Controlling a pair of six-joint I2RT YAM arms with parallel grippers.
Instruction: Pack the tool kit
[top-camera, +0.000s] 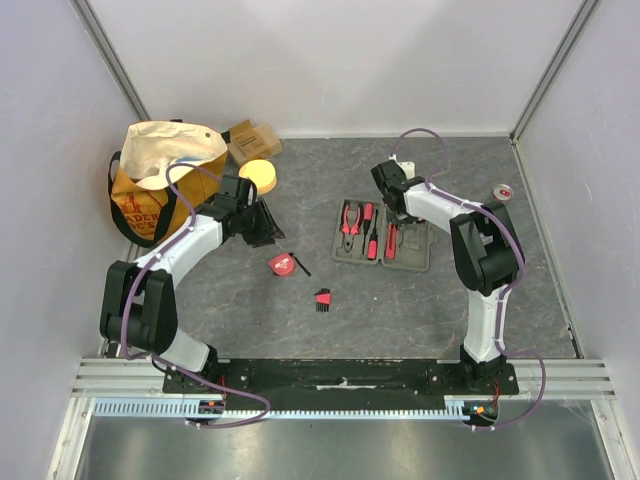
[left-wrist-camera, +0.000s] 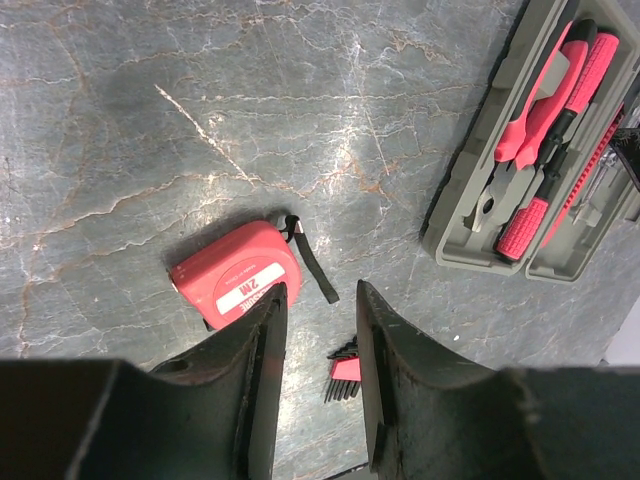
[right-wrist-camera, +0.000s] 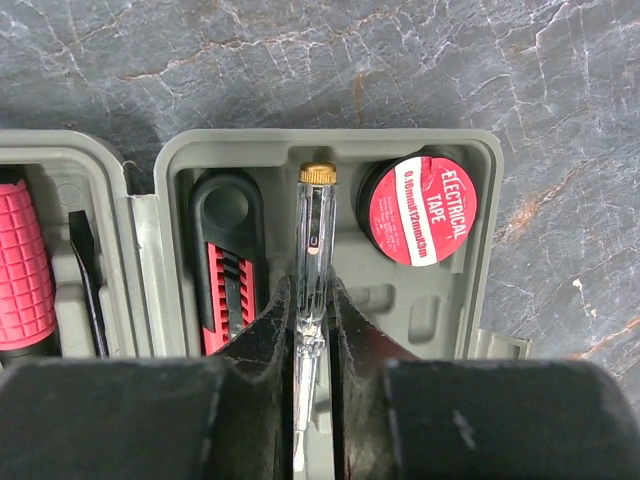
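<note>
The grey-green tool case (top-camera: 383, 256) lies open at the table's middle right, holding red-and-black pliers (top-camera: 350, 217) and screwdrivers. In the right wrist view my right gripper (right-wrist-camera: 311, 290) is shut on a clear tester screwdriver (right-wrist-camera: 312, 230) with a brass cap, held over the case's right half (right-wrist-camera: 440, 310), between a red-and-black utility knife (right-wrist-camera: 227, 262) and a roll of electrical tape (right-wrist-camera: 420, 210). My left gripper (left-wrist-camera: 320, 300) is open and empty above the table. A red tape measure (left-wrist-camera: 235, 278) and a red hex key set (left-wrist-camera: 344, 370) lie below it.
An orange-and-cream tote bag (top-camera: 160, 180) stands at the back left, with a cardboard box (top-camera: 252, 138) and a yellow round object (top-camera: 258, 175) beside it. A small tape roll (top-camera: 503, 190) lies at the far right. Grey walls enclose the table.
</note>
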